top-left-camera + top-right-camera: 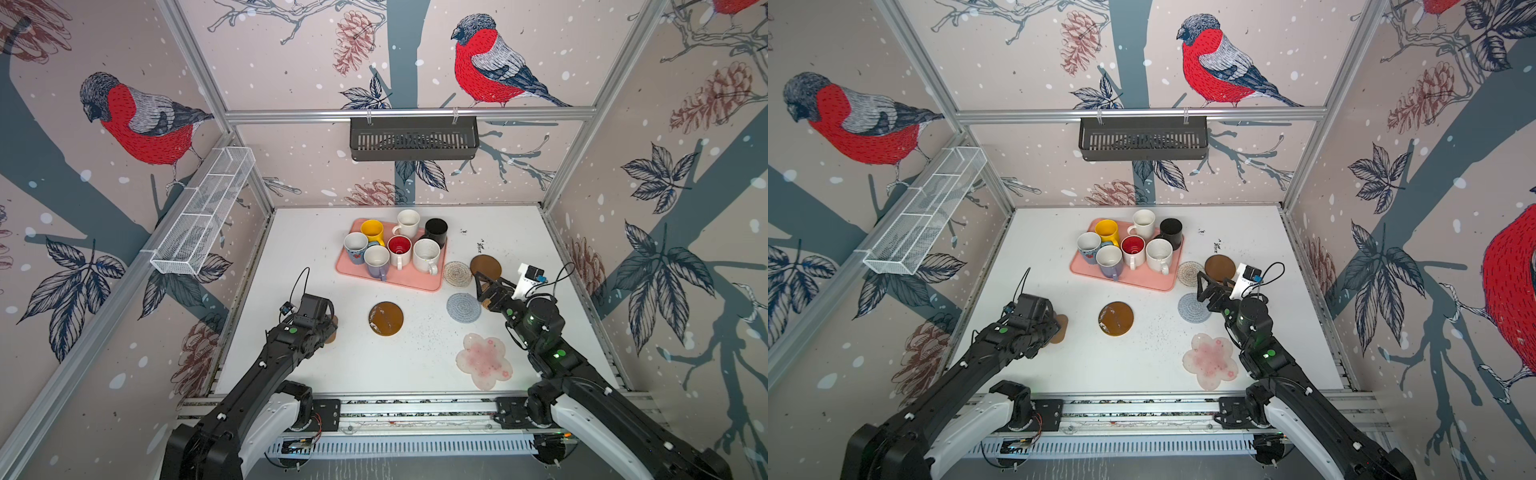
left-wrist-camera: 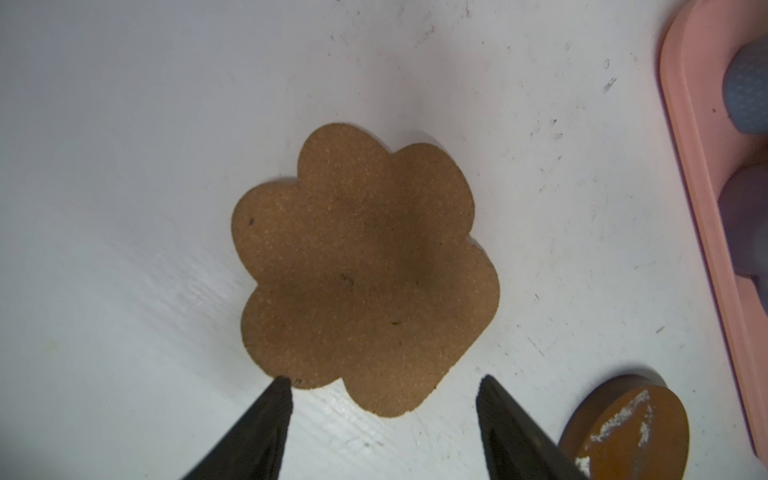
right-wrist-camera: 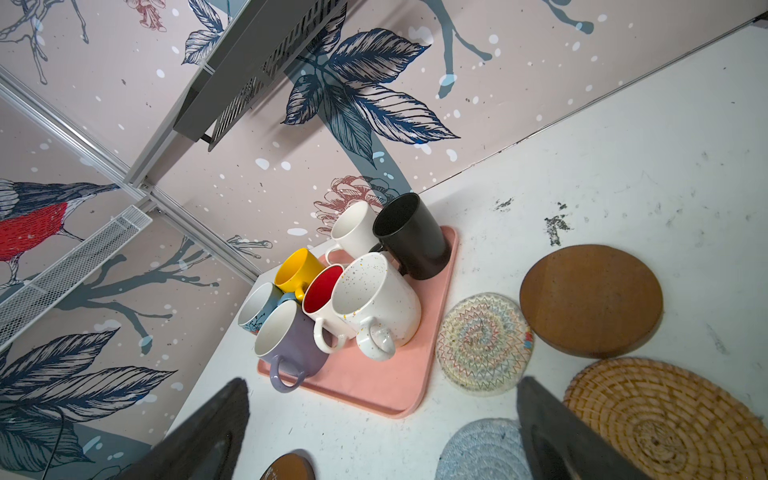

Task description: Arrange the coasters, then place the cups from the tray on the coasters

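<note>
A white wire basket (image 1: 203, 212) hangs on the left wall in both top views. Lower left of centre, the left gripper (image 2: 384, 384) points down over a tan lobed coaster (image 2: 361, 270). Its jaws stand apart and empty, and one fingertip (image 2: 282, 390) is at the mat's edge. The mat lies flat on the white table (image 1: 299, 257), and in both top views the wrist covers most of it.

Just right of it, apart, lies a glossy brown disc (image 1: 385, 318) streaked with white. Above that, in the centre, the salmon tray (image 1: 415, 282) carries seven cups packed close:
- blue-handled cup (image 1: 355, 245)
- yellow cup (image 1: 372, 230)
- lavender cup (image 1: 377, 259)
- red-lined cup (image 1: 400, 247)
- plain white cup (image 1: 408, 220)
- speckled cup (image 1: 426, 253)
- black cup (image 1: 436, 230)

A black slotted basket (image 1: 413, 139) hangs high on the back rail.

Just beside the tray's right edge lies the cream rope coaster (image 1: 457, 273). The grey-blue crochet coaster (image 1: 463, 307) is below it and a second brown disc (image 1: 485, 266) is just to its right. The right gripper (image 3: 382, 382), spread wide and holding nothing, hangs among these three. It hides nearly all of the rattan coaster (image 3: 665, 419) in both top views, though the wrist view shows it just beside the brown disc. At lower right, near the table's front edge and beside the right arm, lies the pink-white flower coaster (image 1: 484, 360).
</note>
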You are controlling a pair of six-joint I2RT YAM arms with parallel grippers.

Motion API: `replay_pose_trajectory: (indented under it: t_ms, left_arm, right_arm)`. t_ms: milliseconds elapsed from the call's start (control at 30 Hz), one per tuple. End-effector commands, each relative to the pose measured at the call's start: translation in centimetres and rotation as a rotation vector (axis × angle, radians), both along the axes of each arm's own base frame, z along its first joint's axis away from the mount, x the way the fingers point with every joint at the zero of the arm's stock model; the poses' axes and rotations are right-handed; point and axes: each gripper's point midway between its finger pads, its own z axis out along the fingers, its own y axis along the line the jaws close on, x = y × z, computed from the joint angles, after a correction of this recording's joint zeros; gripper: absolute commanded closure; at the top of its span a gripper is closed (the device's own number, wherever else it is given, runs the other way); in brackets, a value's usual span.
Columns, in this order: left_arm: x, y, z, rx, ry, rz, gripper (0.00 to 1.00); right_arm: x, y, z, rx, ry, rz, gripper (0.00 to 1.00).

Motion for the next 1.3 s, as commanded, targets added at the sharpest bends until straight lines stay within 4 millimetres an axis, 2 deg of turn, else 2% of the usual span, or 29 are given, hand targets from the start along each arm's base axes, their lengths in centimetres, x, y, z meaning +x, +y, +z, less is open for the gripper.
replay_pose_trajectory:
  t_ms: [0,400,633,1267]
  left_arm:
    - [-1.0,-0.6,-0.5,-0.035,0.027,0.003,0.28]
    - [-1.7,-1.2,-2.0,-0.043,0.056,-0.003,0.28]
    - [-0.4,-1.5,-2.1,-0.025,0.046,-0.036,0.29]
    - [2.4,0.6,-1.9,0.036,0.017,-0.008,0.29]
  right_arm:
    - [0.0,0.0,0.6,0.018,-0.021,0.0,0.0]
    - [0.0,-0.1,0.8,0.017,-0.024,-0.005,0.0]
    - [0.0,0.0,0.6,0.017,-0.021,-0.002,0.0]
    - [0.3,0.0,-0.2,0.004,-0.006,-0.01,0.0]
